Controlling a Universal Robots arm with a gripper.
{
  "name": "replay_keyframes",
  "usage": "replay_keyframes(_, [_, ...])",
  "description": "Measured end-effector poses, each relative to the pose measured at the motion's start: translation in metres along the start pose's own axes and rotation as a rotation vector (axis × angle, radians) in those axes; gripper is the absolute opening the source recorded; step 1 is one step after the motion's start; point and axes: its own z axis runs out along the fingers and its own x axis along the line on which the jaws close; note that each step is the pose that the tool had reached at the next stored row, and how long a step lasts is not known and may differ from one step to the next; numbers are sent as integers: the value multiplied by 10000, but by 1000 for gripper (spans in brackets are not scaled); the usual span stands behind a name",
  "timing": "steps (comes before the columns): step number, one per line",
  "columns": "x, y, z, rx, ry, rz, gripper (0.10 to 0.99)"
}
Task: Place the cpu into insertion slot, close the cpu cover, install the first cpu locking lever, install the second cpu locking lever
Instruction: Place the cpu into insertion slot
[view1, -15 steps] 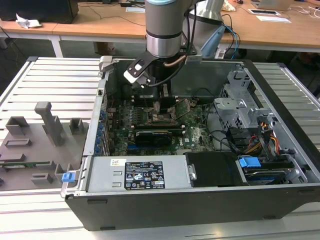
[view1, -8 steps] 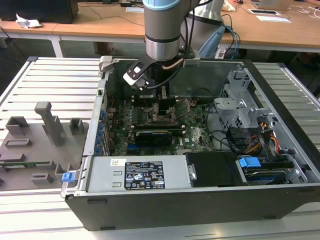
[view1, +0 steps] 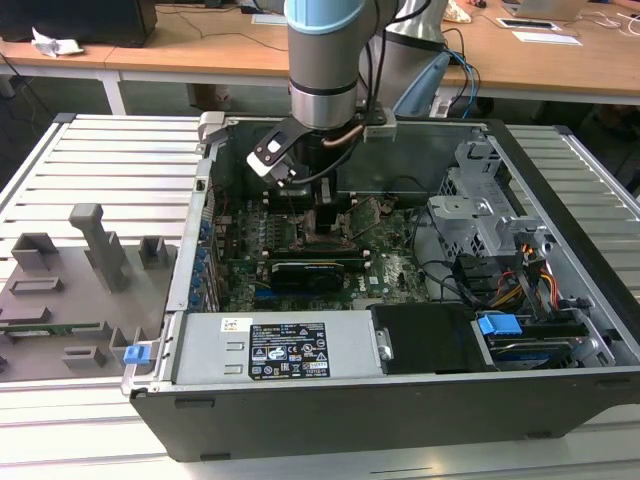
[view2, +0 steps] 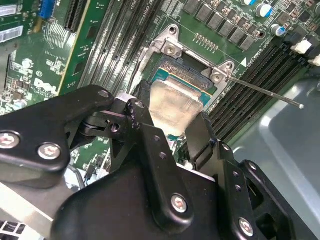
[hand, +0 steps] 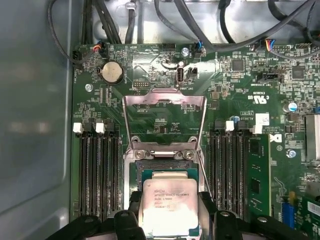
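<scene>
A: What is hidden or hard to make out?

B: In the first wrist view the near edge of the cpu (hand: 167, 210) is cut off at the picture's border, and much of the insertion slot (hand: 161, 164) beneath it is covered. Whether the chip is seated or held just above cannot be told.

A: How is the gripper set?

B: The gripper (view2: 172, 107) is closed narrowly on the cpu, with a black finger (view2: 200, 132) pressed against each of two opposite edges.

A: What is found around it?

B: Just beyond the fingertips the cpu cover (hand: 165, 98) is stood open, hinged at the slot's far edge. A locking lever (view2: 265, 92) is seen slanting away beside the slot. Memory slots (hand: 97, 170) are ranged on both sides of the gripper, and a coin battery (hand: 112, 73) is set past the cover. In the exterior view the slot is blocked by the arm (view1: 320, 60), which is seen reaching into the computer case (view1: 400, 420); a long black card (view1: 305, 272) is laid near the gripper
</scene>
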Motion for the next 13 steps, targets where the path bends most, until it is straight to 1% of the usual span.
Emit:
replay_keyframes(6, [10,-5,79,2,-3,32,525])
replay_keyframes(13, [9,-9,134,3,-11,161,525])
